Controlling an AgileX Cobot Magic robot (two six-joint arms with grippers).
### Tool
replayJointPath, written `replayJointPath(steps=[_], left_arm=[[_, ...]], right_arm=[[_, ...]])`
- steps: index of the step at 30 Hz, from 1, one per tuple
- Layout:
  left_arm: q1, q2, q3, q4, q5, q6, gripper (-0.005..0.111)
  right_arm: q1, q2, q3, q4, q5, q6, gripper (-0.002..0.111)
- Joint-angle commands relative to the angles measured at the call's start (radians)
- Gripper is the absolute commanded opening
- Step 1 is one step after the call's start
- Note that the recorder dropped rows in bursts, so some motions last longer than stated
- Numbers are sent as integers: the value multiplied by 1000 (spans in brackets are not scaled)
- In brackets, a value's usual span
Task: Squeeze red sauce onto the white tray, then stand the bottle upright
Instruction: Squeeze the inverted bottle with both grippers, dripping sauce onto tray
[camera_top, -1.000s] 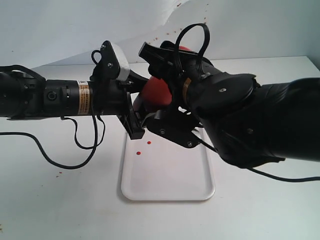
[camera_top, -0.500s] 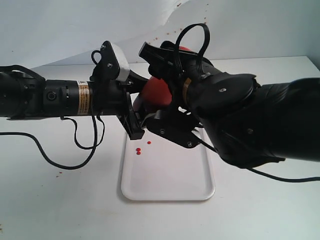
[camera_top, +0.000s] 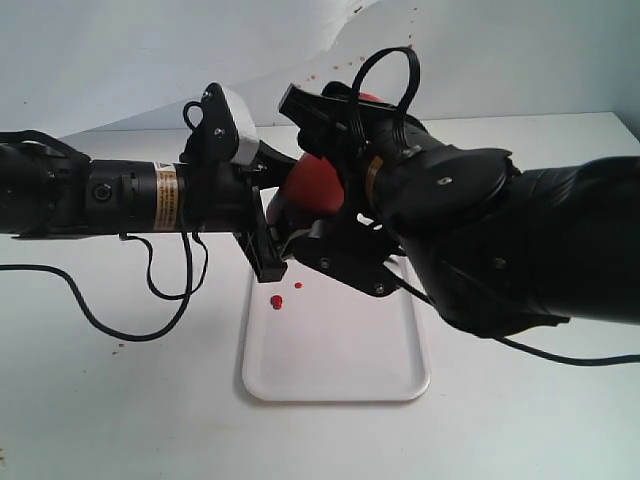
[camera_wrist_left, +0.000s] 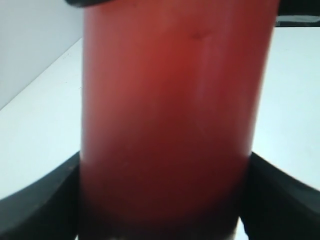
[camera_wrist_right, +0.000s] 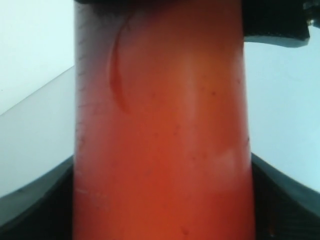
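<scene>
In the exterior view we see the bottle (camera_top: 308, 185) held in the air over the far end of the white tray (camera_top: 340, 350). The left gripper (camera_top: 272, 215) and the right gripper (camera_top: 335, 185) meet on it from opposite sides. They hide most of the bottle, and we cannot make out its nozzle. Only this view shows the tray lying on the pale surface (camera_top: 120, 420) and the red sauce (camera_top: 276, 301): a larger blob near the tray's left rim and a smaller drop close by, not touching it.

The wrist views give what the exterior view hides. In the left wrist view the bottle (camera_wrist_left: 170, 125) looks dark red and fills the gap between the black jaws, touching both. In the right wrist view the bottle (camera_wrist_right: 160, 130) looks more orange, with a curved dark mark in its wall, and again both jaws press on it. So we take both pairs of jaws as clamped on the bottle.

Compared with a second ago, the blob has grown, while the arms and bottle hold nearly the same pose.

A yellowish label (camera_top: 167, 197) on the left arm carries print too small for us to read.
</scene>
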Motion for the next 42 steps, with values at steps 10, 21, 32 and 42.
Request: replayJointPath(steps=[10,21,32,42], left_arm=[[-2,-3,-5,92,3,-7,89],[-2,-3,-5,92,13,-5,89],[-2,-3,-5,92,13,-5,89],[-2,-3,-5,88,13,-5,43]], right_arm=[[3,-14,-7,-37,38,11,0],[3,-14,-7,-37,38,9,0],[3,-14,-7,-37,38,9,0],[3,-14,-7,-37,35,9,0]])
